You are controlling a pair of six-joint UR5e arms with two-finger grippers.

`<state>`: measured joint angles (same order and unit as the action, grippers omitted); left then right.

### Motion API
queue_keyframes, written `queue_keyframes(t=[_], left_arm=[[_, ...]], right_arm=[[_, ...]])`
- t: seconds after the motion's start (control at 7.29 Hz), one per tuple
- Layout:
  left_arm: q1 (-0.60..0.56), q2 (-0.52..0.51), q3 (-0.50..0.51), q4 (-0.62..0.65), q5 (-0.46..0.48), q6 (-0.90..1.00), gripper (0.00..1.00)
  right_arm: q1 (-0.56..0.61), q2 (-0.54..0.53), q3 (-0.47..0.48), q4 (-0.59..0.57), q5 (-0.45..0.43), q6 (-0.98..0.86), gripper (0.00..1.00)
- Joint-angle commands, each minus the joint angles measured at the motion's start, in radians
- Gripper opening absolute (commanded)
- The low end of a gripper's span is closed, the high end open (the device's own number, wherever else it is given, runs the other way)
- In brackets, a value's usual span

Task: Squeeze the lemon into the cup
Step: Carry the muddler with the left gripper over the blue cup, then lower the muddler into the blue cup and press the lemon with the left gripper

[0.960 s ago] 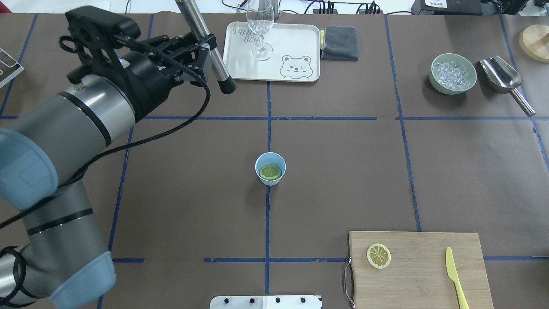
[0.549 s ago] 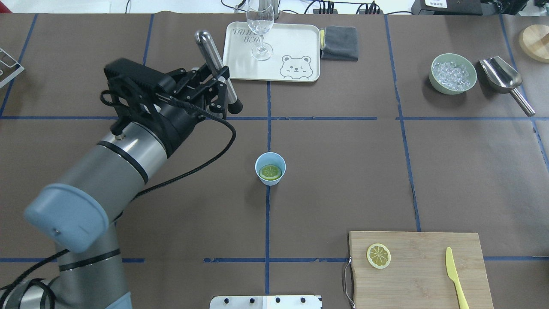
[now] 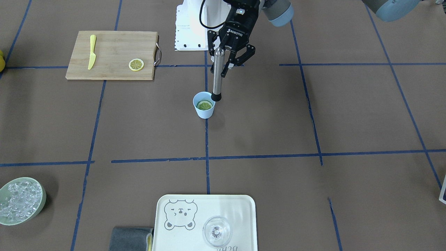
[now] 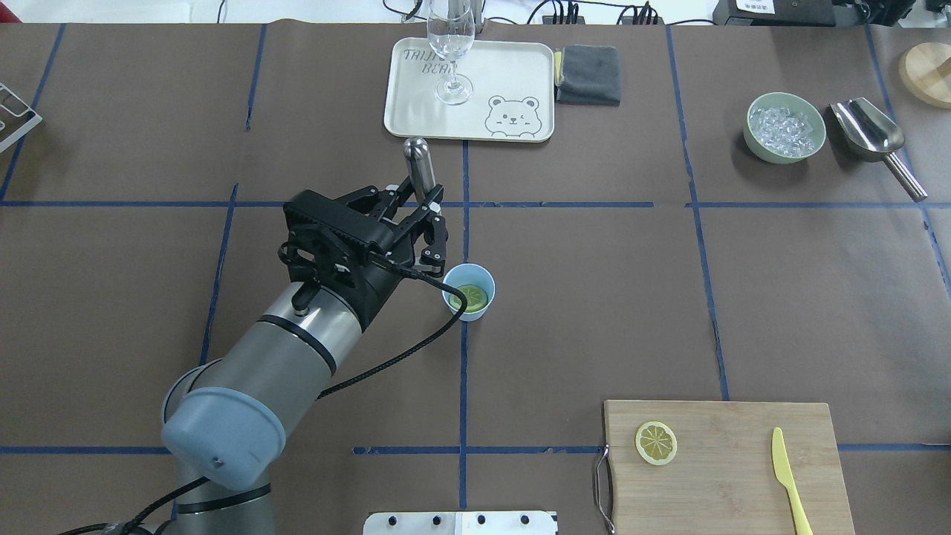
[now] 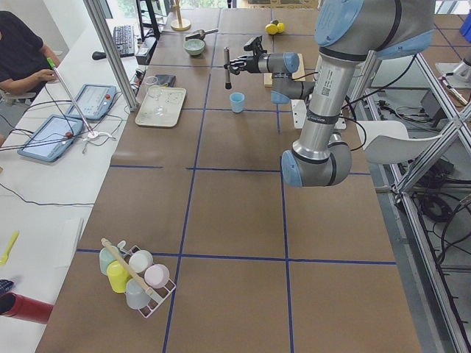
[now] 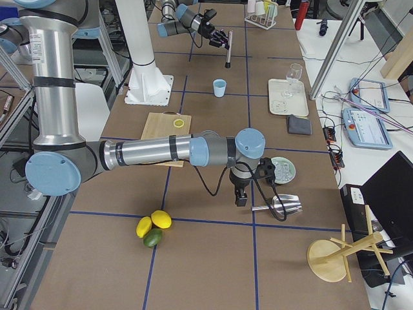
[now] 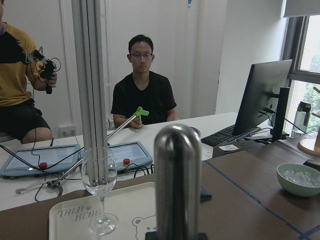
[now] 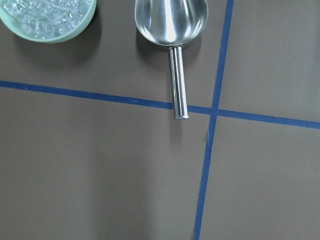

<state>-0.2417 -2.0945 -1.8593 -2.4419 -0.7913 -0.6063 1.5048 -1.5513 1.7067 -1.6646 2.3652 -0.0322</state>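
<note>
The light-blue cup (image 4: 469,282) stands at the table's middle with a lemon slice (image 4: 469,298) lying flat inside it; both also show in the front view, cup (image 3: 204,111) and slice (image 3: 204,104). A second lemon slice (image 4: 656,443) lies on the wooden cutting board (image 4: 728,483). My left gripper (image 4: 420,215) is shut on a steel muddler (image 3: 217,73), held nearly upright, its black tip in the air above the cup's rim on the robot's left side. My right gripper (image 6: 240,194) hovers near the ice scoop; it is open.
A yellow knife (image 4: 787,475) lies on the board. A bear tray (image 4: 505,89) with a wine glass (image 4: 451,52) and a grey cloth (image 4: 588,74) are at the far edge. A green bowl of ice (image 4: 786,128) and a steel scoop (image 4: 873,137) sit far right.
My left arm has swung from the far left toward the table's middle. The muddler has turned more upright and now hangs in the air above and just beside the cup.
</note>
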Motion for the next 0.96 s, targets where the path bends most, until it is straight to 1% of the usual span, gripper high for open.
queue_keyframes(t=[0.0,0.41,0.82], left_arm=[[0.009,-0.036,0.068,-0.018,0.000,0.000,0.00],[0.033,-0.035,0.124,-0.092,0.000,-0.001,0.00],[0.058,-0.038,0.150,-0.108,0.000,-0.003,0.00]], right_arm=[[0.000,0.002,-0.005,0.000,0.000,0.000,1.00],[0.000,0.002,-0.007,0.000,0.002,-0.002,1.00],[0.000,0.003,-0.007,0.000,0.002,-0.003,1.00]])
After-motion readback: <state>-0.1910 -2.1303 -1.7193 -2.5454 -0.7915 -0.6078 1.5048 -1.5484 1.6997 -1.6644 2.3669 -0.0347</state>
